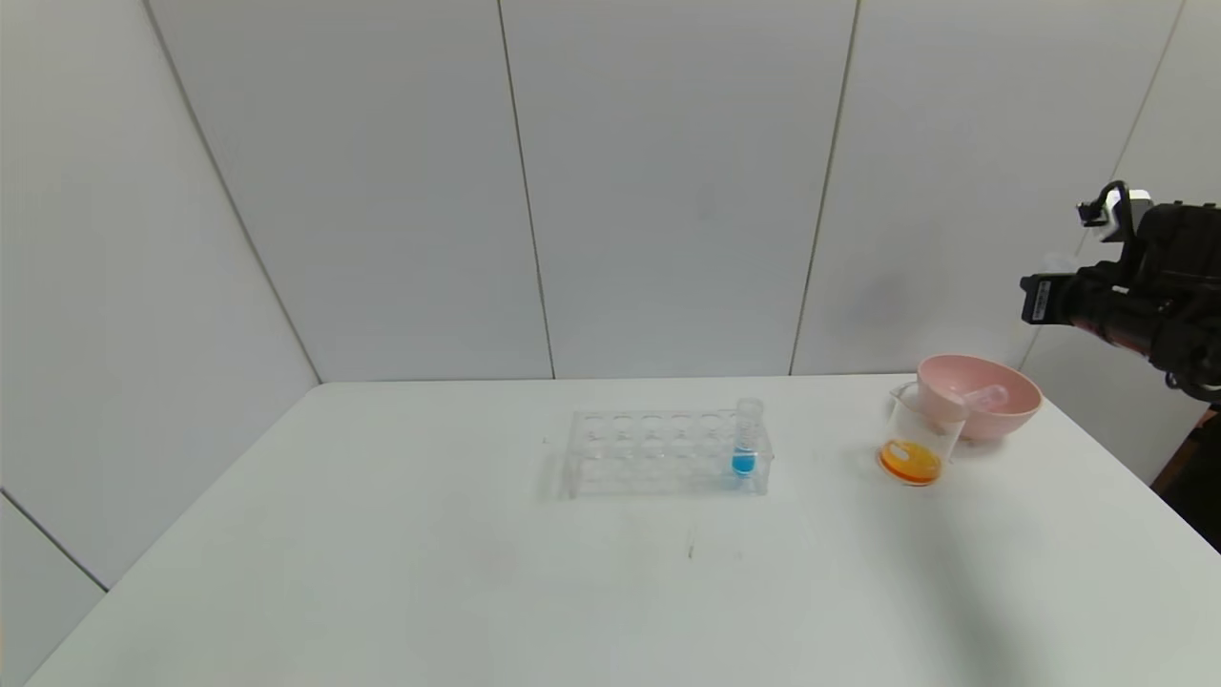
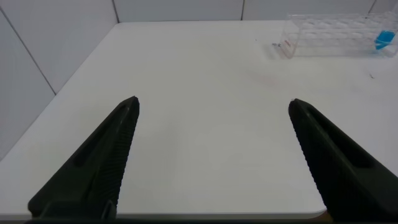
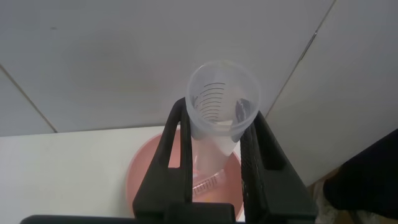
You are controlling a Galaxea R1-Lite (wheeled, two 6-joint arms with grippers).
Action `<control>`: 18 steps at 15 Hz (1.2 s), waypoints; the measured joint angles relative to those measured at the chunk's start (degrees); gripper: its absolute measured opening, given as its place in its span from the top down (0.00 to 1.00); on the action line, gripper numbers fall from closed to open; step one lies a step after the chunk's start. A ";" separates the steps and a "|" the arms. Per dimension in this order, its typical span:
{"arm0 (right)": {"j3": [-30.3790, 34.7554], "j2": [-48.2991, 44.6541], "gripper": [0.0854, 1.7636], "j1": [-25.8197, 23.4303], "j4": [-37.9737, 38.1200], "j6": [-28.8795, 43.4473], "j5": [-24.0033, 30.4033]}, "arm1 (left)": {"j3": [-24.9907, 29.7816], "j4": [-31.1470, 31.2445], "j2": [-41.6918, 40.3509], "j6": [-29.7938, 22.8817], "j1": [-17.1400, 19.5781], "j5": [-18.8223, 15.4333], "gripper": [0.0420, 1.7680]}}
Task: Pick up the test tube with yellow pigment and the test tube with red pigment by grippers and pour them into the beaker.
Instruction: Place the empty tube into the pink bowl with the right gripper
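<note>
Here, near the right far corner of the white table (image 1: 382,572): small clear glass beaker with a pouring lip (image 1: 914,447), standing upright just in front of the round pink plastic bowl (image 1: 1011,405), with orange liquid and a yellower patch at its base. In the bowl, a second clear test tube (image 1: 983,395) lying on its side; contents too faint to tell.

Above and to the right of the bowl, raised off the table: black two-fingered right gripper (image 3: 217,112), jaws pinching a clear plastic test tube with printed graduation lines (image 3: 224,87), open mouth towards the wrist camera; its pigment colour not discernible.

Mid-table: clear plastic many-holed tube rack (image 1: 658,453), with one upright clear tube of blue liquid (image 1: 745,448) at its right end.

Over the near left part of the table: black ribbed-fingered left gripper (image 2: 214,106), jaws spread wide, holding nothing, well apart from the rack.
</note>
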 joint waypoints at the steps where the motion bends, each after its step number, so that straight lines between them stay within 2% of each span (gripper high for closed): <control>1: 0.18 1.51 0.75 -0.11 -1.10 0.01 -0.23 | 0.00 0.00 0.00 0.00 0.00 0.00 0.03; 5: 2.04 6.34 0.75 -0.05 -8.46 0.04 -0.37 | 0.00 0.00 0.00 0.00 0.00 0.00 0.03; 15: 3.15 9.42 0.75 0.46 -9.22 0.09 -0.06 | 0.00 0.00 0.00 0.00 0.00 0.00 0.03; 18: 3.13 9.42 0.52 0.57 -9.17 0.30 0.00 | 0.00 0.00 0.00 0.00 0.00 0.00 0.03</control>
